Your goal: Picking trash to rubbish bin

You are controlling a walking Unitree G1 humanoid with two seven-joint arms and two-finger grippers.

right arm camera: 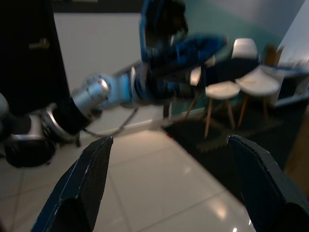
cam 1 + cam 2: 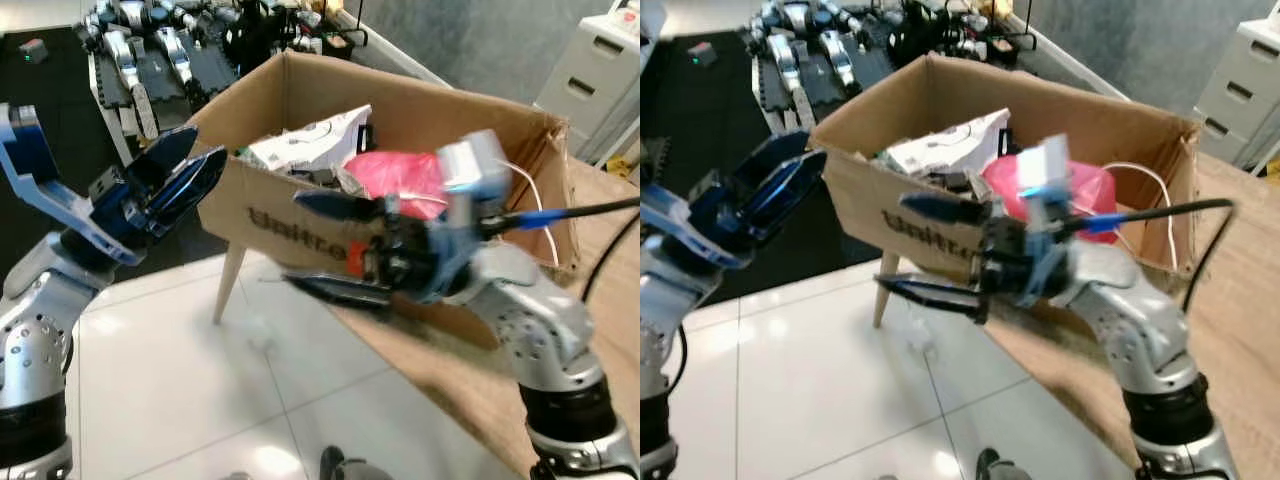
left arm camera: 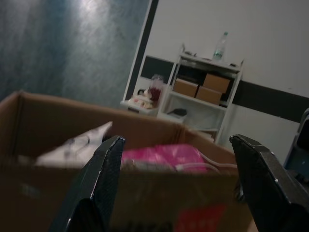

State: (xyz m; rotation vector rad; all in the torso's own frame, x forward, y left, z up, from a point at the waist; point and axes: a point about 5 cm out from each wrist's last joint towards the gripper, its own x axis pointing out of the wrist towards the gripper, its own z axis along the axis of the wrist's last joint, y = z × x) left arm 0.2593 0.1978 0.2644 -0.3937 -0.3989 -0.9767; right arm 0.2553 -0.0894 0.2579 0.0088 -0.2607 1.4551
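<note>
Hovering empty beside the box [image 2: 400, 140], both grippers look between picks; next needs fresh trash found. Eye views: left gripper [image 2: 185, 170] and right gripper [image 2: 330, 245] wide open, nothing held; box on table [image 2: 610, 260], long axis left-right. Wrist views: pink bag [image 3: 166, 157] inside box; fingers [image 1: 87, 179] spread over floor [image 1: 159, 188].

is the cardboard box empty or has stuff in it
Not empty. The cardboard box is open-topped and holds a pink bag and white packaging.

Right gripper [image 1: 166, 183] spread wide toward the blurred left gripper [image 1: 193, 48], seemingly parted.
</note>
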